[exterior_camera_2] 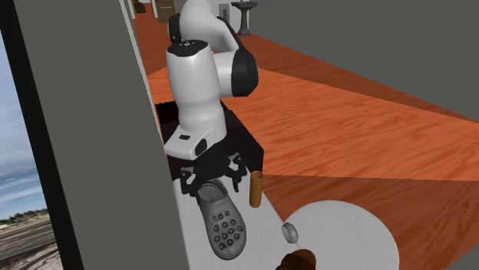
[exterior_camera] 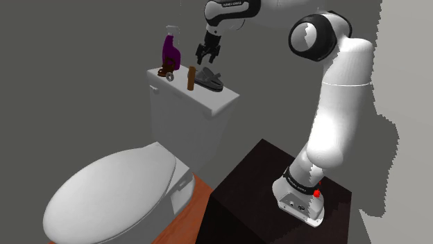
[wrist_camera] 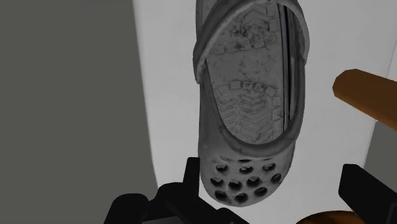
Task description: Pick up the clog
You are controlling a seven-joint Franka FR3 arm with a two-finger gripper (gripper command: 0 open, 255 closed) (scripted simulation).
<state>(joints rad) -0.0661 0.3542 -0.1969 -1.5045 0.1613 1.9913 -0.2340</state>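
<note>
On the tank lid (exterior_camera: 207, 97), the wide-open gripper (exterior_camera: 207, 61) may topple the brown cylinder (exterior_camera: 191, 77) at the clog's (exterior_camera: 210, 80) nine o'clock.

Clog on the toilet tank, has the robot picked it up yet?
Not yet. Done: the hand is above the grey clog, fingers open either side of its toe. In hand: the grasp, not yet closed. Left: close and lift; the clog lies flat on the tank lid.
</note>
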